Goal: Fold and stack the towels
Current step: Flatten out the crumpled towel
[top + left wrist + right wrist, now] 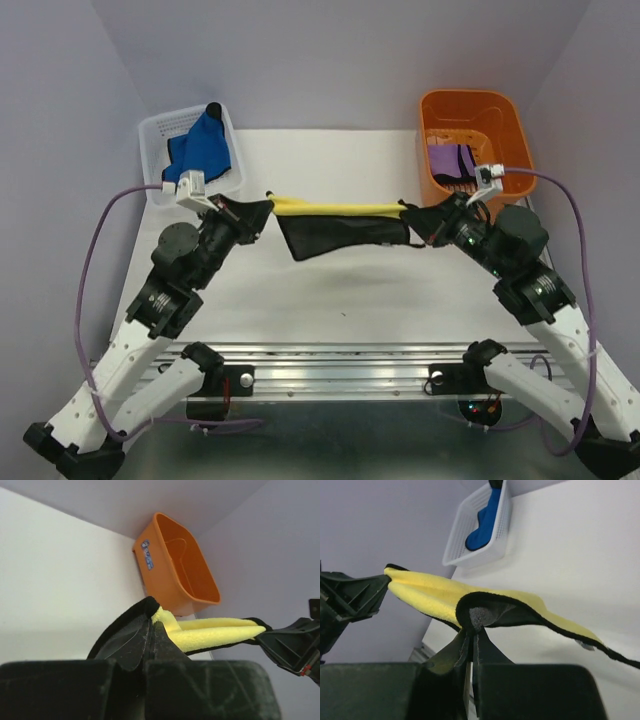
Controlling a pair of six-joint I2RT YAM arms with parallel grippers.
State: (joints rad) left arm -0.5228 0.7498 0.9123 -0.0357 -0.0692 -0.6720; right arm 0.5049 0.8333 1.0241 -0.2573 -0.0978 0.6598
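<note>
The yellow towel (335, 209), dark grey on its other side, hangs stretched in the air between my two grippers above the table middle. My left gripper (262, 212) is shut on its left corner, seen in the left wrist view (151, 624) with the yellow towel (215, 632) running right. My right gripper (412, 218) is shut on its right corner, seen in the right wrist view (472, 630) with the yellow towel (430, 592). The blue towel (205, 150) lies in the white mesh basket (160, 130). The purple towel (452, 163) lies in the orange bin (473, 110).
The white basket (470, 530) stands at the back left and the orange bin (175, 562) at the back right of the white table (330, 290). Purple cables loop beside both arms. A metal rail runs along the near edge.
</note>
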